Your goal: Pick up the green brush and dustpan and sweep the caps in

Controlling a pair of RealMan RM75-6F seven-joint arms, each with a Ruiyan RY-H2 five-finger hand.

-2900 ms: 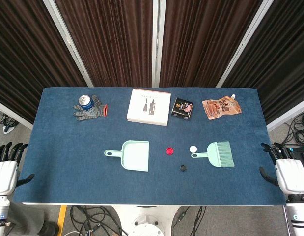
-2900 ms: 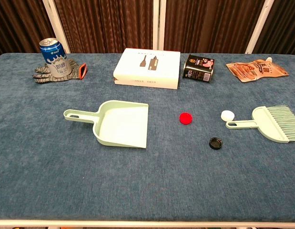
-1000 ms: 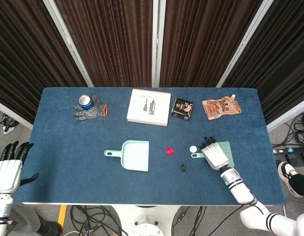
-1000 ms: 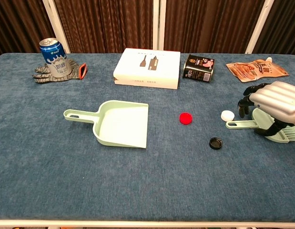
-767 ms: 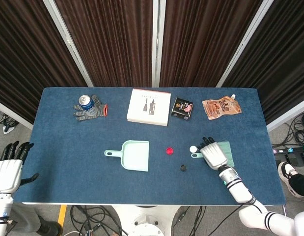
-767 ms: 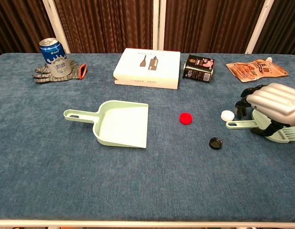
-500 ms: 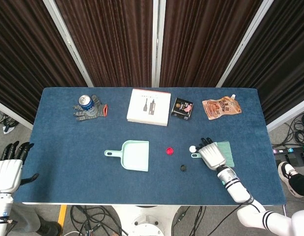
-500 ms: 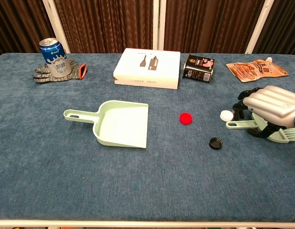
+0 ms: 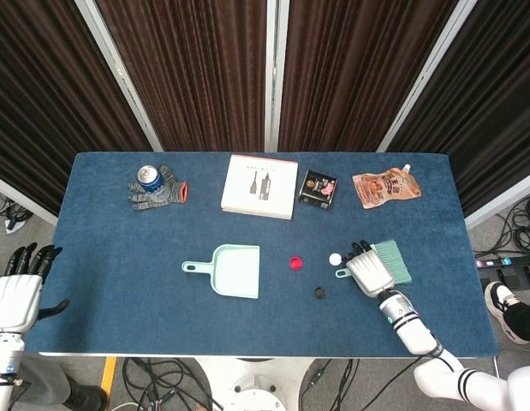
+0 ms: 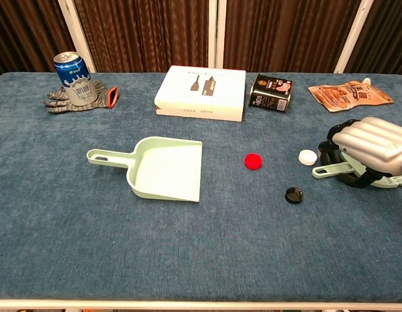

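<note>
The green dustpan [image 9: 231, 270] [image 10: 165, 168] lies flat at mid-table, handle pointing left. To its right lie a red cap [image 9: 295, 263] [image 10: 253, 161], a white cap [image 9: 334, 258] [image 10: 308, 156] and a black cap [image 9: 318, 293] [image 10: 293, 194]. The green brush [image 9: 393, 260] [image 10: 330, 171] lies right of the caps, its handle pointing towards them. My right hand [image 9: 372, 274] [image 10: 369, 153] covers the brush's middle, with its fingers curled round the handle. My left hand [image 9: 14, 291] hangs off the table's front left corner, fingers apart and holding nothing.
Along the back of the blue table [image 9: 119, 257] stand a drinks can [image 9: 148, 178] [image 10: 72, 78] on a grey glove [image 10: 58, 101], a white box [image 9: 259, 186] [image 10: 201, 93], a black tin [image 9: 318, 189] [image 10: 272, 92] and an orange pouch [image 9: 385, 186] [image 10: 350, 95].
My right hand came in from the table's right edge, settled over the brush and closed its fingers on the handle. The brush has turned slightly. The left hand barely moved.
</note>
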